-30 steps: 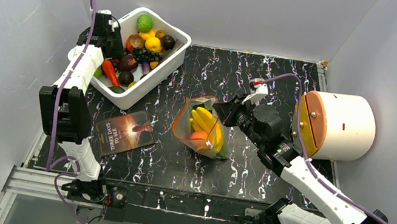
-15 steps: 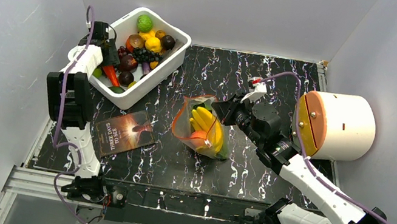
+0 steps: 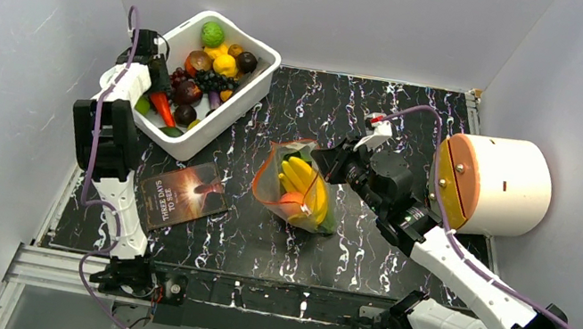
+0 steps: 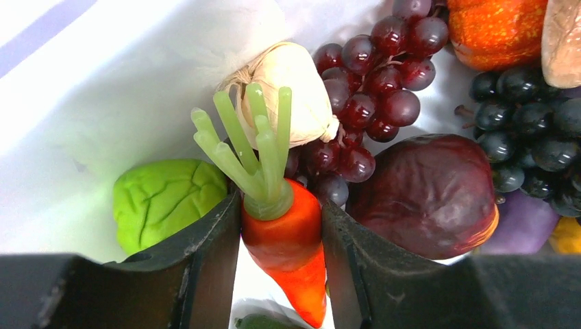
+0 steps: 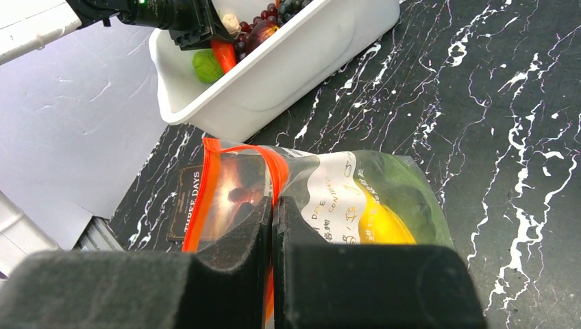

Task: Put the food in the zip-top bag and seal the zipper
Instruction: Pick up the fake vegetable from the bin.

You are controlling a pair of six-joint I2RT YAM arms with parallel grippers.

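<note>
My left gripper (image 4: 281, 209) is down in the near-left end of the white tub (image 3: 260, 77), shut on the orange carrot (image 4: 288, 240) just below its green stalks. In the top view the carrot (image 3: 162, 106) lies beside the left gripper (image 3: 152, 75). The clear zip-top bag (image 3: 302, 189) lies mid-table with the yellow banana bunch (image 3: 300, 180), a green leafy vegetable (image 5: 404, 195) and an orange piece inside. Its mouth stands open. My right gripper (image 5: 273, 205) is shut on the red-orange zipper (image 5: 199, 199) strip at the bag's right rim, and it also shows in the top view (image 3: 320, 159).
The tub holds grapes (image 4: 363, 89), a dark red fruit (image 4: 428, 195), a green wrinkled piece (image 4: 161, 199), a garlic bulb (image 4: 298, 96) and other toy produce. A dark booklet (image 3: 183, 193) lies left of the bag. A white cylinder with an orange face (image 3: 493, 184) stands at right.
My left gripper has gone from above the tub's left rim down into the tub and onto the carrot. The right arm and the bag have stayed put.
</note>
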